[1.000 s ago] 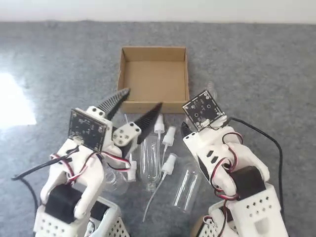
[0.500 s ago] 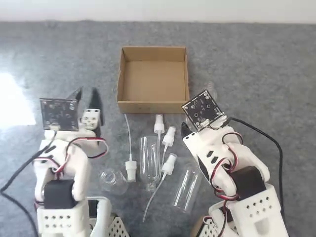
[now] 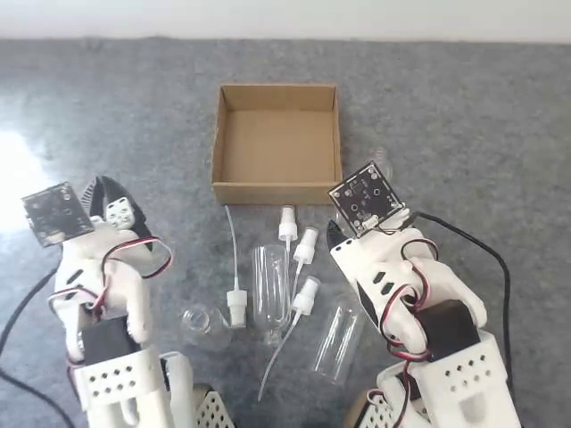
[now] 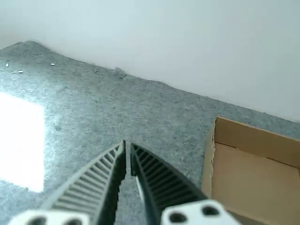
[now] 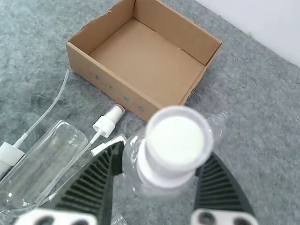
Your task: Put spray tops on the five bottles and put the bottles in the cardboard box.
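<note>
The grey table [image 3: 491, 107] has the cardboard box [image 3: 277, 192] at its far middle, and nothing is in the box. So the job looks like it has only just begun, with no bottle packed yet. The right claw [image 5: 161, 154] is holding the held bottle [image 5: 176, 140], which has a white top on it, just right of the box's near corner. The left claw [image 4: 127, 145] is off to the left, almost closed, with nothing in it.

I count five bottles: the held one, one just right of the box, and three lying near the arms. These are the left bottle [image 3: 203, 323], the middle bottle [image 3: 270, 281] and the right bottle [image 3: 337, 343].

Four spray tops lie loose: the left spray top [image 3: 235, 305], far spray top [image 3: 287, 223], middle spray top [image 3: 306, 242] and near spray top [image 3: 306, 294].
</note>
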{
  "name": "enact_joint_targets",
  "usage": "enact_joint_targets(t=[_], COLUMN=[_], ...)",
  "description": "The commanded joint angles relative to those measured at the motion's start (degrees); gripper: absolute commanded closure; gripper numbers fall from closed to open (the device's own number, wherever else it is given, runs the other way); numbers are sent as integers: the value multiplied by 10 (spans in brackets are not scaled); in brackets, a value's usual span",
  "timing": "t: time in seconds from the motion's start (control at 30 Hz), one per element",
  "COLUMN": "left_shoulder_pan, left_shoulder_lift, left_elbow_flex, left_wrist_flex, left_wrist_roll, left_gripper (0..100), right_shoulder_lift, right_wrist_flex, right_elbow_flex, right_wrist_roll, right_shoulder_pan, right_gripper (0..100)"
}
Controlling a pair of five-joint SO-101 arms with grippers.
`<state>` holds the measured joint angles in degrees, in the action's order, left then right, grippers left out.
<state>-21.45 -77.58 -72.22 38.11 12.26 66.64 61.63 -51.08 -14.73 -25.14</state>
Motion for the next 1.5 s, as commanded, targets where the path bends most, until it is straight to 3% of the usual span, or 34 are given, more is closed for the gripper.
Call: enact_joint_targets(t=[0.0, 0.23, 0.5, 0.9, 1.47], left_shoulder_pan=[-7, -4, -4, -4, -8], left_shoulder_lift=[3, 3, 3, 3, 3], left_elbow_flex=[2, -7, -10, -16, -15], left_wrist_flex=[-18, -19, -19, -19, -19], left_wrist_roll=[6, 6, 5, 5, 5], left_gripper=[985, 985, 985, 985, 985], right_shoulder_lift=[-7, -8, -20, -192, -473], right_wrist_flex=[-14, -15, -72, -242, -248], right_elbow_flex=[25, 82, 113, 129, 376], right_wrist_roll=[4, 5, 2, 2, 4], right_shoulder_pan=[2, -1, -77, -80, -77], right_gripper=[877, 877, 877, 877, 876])
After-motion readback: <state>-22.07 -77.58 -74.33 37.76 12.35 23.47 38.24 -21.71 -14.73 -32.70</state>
